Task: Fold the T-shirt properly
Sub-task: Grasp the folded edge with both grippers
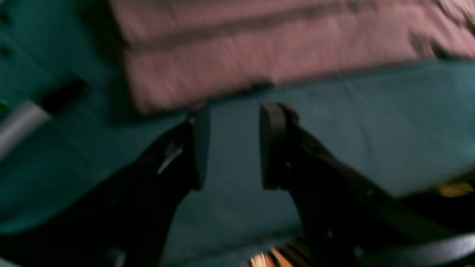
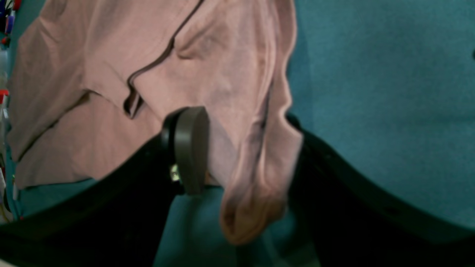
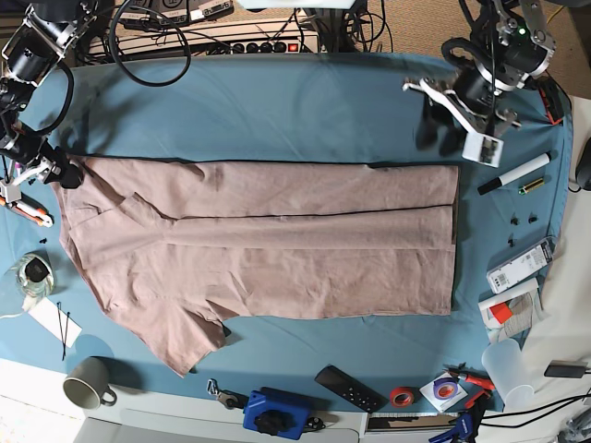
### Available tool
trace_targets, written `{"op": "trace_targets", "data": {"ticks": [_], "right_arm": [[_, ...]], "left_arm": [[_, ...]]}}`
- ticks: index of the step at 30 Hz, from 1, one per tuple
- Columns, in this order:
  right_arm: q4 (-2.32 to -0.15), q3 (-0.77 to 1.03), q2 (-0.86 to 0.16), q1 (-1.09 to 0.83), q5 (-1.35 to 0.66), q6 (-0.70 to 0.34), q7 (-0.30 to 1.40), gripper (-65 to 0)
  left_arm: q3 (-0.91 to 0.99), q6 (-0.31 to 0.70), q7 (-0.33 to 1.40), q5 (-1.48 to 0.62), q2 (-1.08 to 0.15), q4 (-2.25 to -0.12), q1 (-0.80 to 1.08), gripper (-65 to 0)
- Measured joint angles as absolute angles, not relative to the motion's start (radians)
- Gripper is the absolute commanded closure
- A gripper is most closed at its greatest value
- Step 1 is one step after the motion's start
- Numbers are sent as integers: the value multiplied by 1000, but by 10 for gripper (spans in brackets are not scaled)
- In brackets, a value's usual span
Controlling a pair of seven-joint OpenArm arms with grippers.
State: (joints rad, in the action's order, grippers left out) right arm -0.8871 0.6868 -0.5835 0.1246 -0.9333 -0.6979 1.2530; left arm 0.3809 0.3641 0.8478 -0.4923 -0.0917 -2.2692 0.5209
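The pink-beige T-shirt [image 3: 268, 249] lies flat on the teal cloth [image 3: 277, 111], its long sides folded in towards the middle, with a sleeve sticking out at the front left. At the shirt's far left corner my right gripper [image 3: 60, 173] stands open. In the right wrist view a bunched fold of the T-shirt [image 2: 256, 178] hangs between the wide jaws of the right gripper [image 2: 243, 118], lying against and hiding the right finger. My left gripper [image 3: 462, 106] hovers beyond the shirt's far right corner. In its blurred wrist view the left gripper [image 1: 233, 111] is open over bare cloth, just short of the T-shirt's edge [image 1: 222, 74].
A marker [image 3: 512, 173] and a small white device [image 3: 522, 263] lie at the right. Along the front edge are a mug [image 3: 88, 383], a blue object [image 3: 277, 413], a black remote [image 3: 351, 388] and red tape [image 3: 400, 397]. A power strip and cables [image 3: 249, 41] run along the back.
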Motion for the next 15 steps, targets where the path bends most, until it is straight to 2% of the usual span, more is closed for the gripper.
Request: {"op": "trace_targets", "data": {"ticks": [2,5,12,15], "right_arm": [[-887,687,-583,125,-933,-698,1253,-281],[-887,687,-583,125,-933,-698,1253,-281],[-885,687,-583,125,-934,-700,1253,-281],[-885,687,-583,125,-934,-700,1253,-281]], "left_arm": [[382,364,842,-461,-92,-2261,500,-249],[382,364,827,-461,-91,-2203,453,-312],[381,356,806,-462,-91,-2027,324,-312],[381,316,818,-440,-91,-1942,276,-312]]}}
